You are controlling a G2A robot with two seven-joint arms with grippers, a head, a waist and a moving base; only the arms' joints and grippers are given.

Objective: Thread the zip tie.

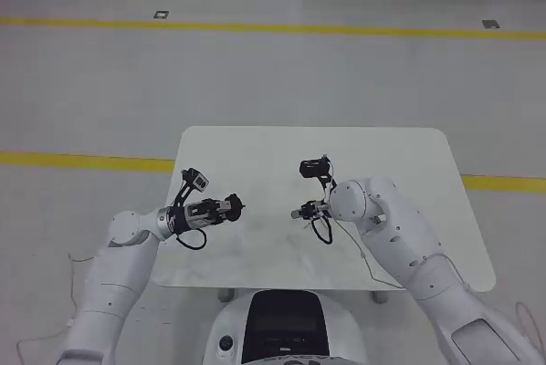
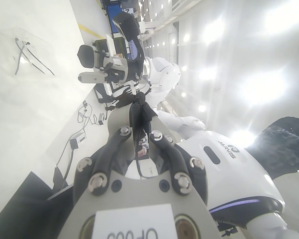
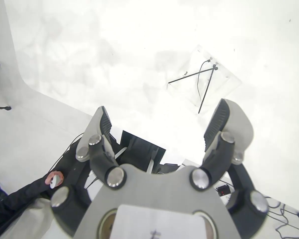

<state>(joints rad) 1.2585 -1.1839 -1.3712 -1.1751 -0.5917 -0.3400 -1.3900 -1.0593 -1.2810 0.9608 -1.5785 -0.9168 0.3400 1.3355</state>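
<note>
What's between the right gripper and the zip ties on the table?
Nothing but bare white table: in the right wrist view the open right gripper hangs clear of the zip ties on their clear sheet.

You've got white rounded arms [image 1: 118,265], looping black wrist cables [image 1: 196,243], a grey right gripper [image 3: 163,106] with silver screws [image 3: 200,175], ribbed pads [image 3: 215,120].

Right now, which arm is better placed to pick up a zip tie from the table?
Probably the right. The right gripper is open and the zip ties lie on the table just ahead of it. The left gripper is shut and does not point at them.
</note>
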